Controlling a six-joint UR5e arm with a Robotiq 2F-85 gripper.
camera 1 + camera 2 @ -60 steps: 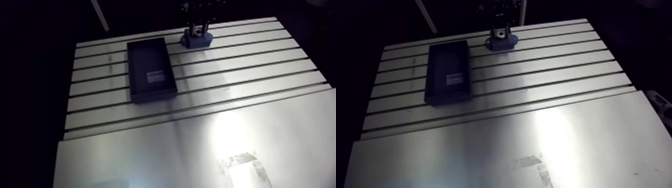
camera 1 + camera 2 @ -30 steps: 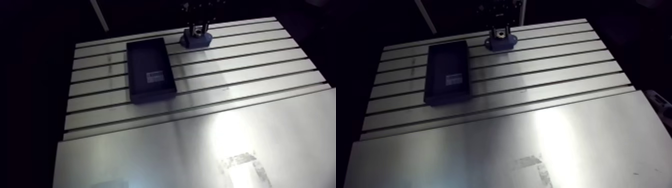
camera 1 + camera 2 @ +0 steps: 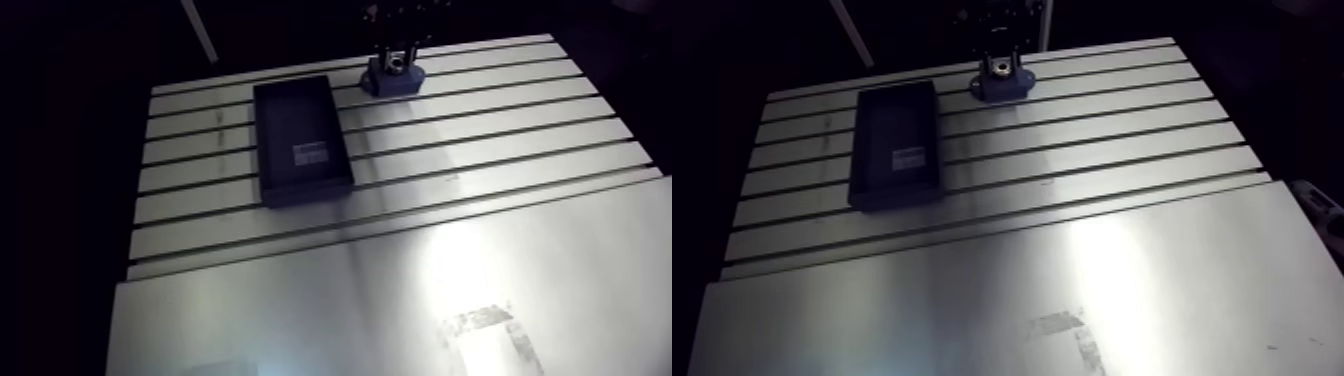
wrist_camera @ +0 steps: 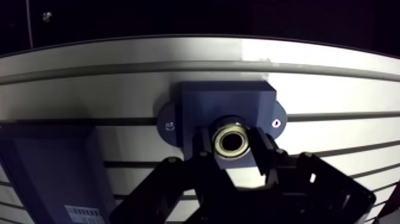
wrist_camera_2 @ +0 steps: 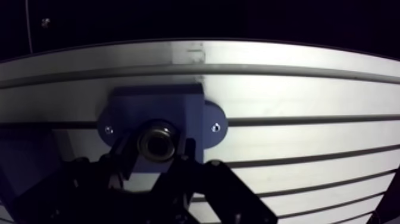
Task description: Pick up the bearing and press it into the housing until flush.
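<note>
I've got the jaws pinching the bearing, right at the housing.

My gripper (image 4: 232,146) has a finger on each side of the metal bearing (image 4: 231,140), which sits at the middle of the blue housing (image 4: 221,101). I cannot tell if it is flush. The housing rests on the slotted table (image 3: 500,130), with a black tray (image 3: 302,138) nearby.

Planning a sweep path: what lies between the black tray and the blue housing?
Only bare slotted table between black tray and blue housing, seen in the arm view.
</note>
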